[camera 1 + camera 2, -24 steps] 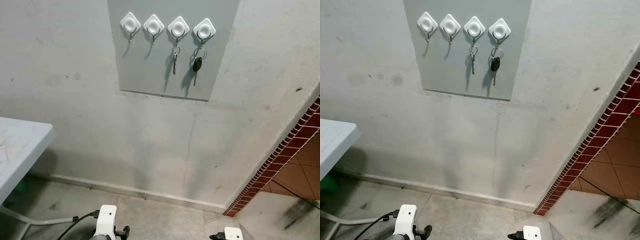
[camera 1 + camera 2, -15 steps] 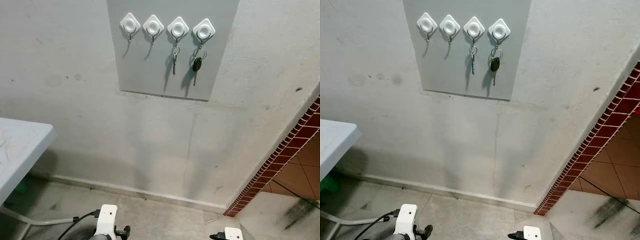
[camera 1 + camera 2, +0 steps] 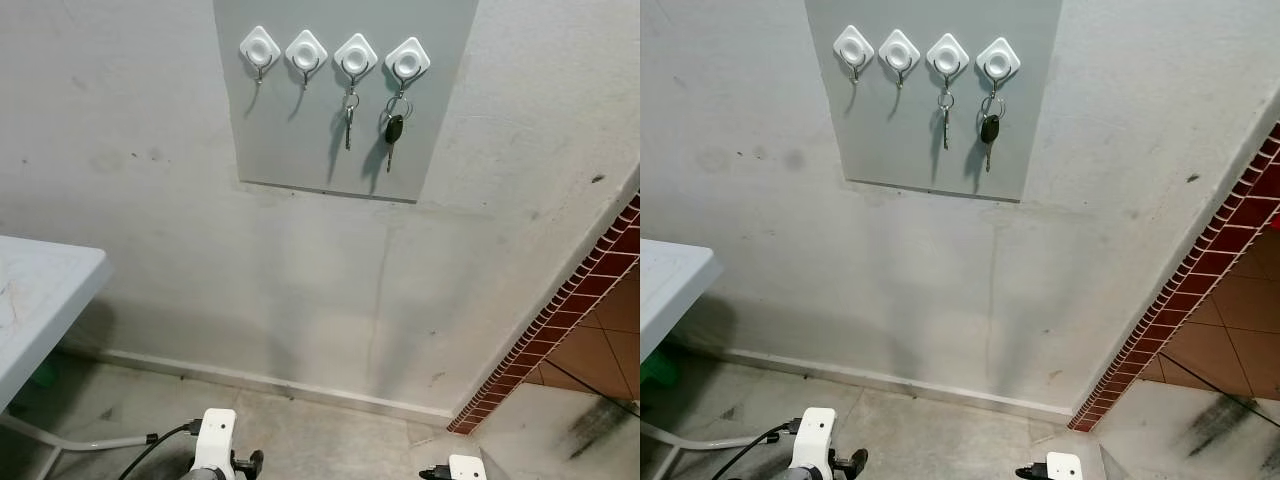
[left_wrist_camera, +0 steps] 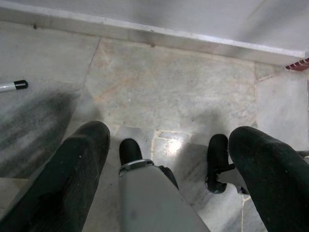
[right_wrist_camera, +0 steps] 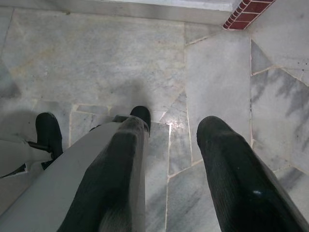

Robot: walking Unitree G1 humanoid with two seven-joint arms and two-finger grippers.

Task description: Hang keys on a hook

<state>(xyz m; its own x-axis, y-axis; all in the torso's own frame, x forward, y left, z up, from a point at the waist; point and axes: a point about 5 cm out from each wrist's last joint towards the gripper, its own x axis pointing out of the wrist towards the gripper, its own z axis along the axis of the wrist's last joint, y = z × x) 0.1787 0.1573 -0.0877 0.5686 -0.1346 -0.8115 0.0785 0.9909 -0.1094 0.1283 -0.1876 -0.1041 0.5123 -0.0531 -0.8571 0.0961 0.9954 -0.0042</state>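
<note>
A grey board (image 3: pixel 300 150) on the wall carries a row of white hooks. The two left hooks (image 3: pixel 259 45) (image 3: pixel 306 48) are bare. A silver key (image 3: pixel 349 120) hangs from the third hook (image 3: pixel 356 52), and a black-headed key (image 3: pixel 394 128) on a ring hangs from the fourth hook (image 3: pixel 407 58). Both arms hang low, far below the board. My left gripper (image 4: pixel 170 133) is open over the stone floor with nothing between its fingers. My right gripper (image 5: pixel 169 133) is open too, also holding nothing.
A white table (image 3: pixel 40 290) juts in at the left, with something green (image 3: pixel 42 375) under it. A red brick edge (image 3: pixel 560 320) runs diagonally at the right. A table leg rests on the floor near the wall. A black cable (image 3: pixel 150 450) trails by my left arm.
</note>
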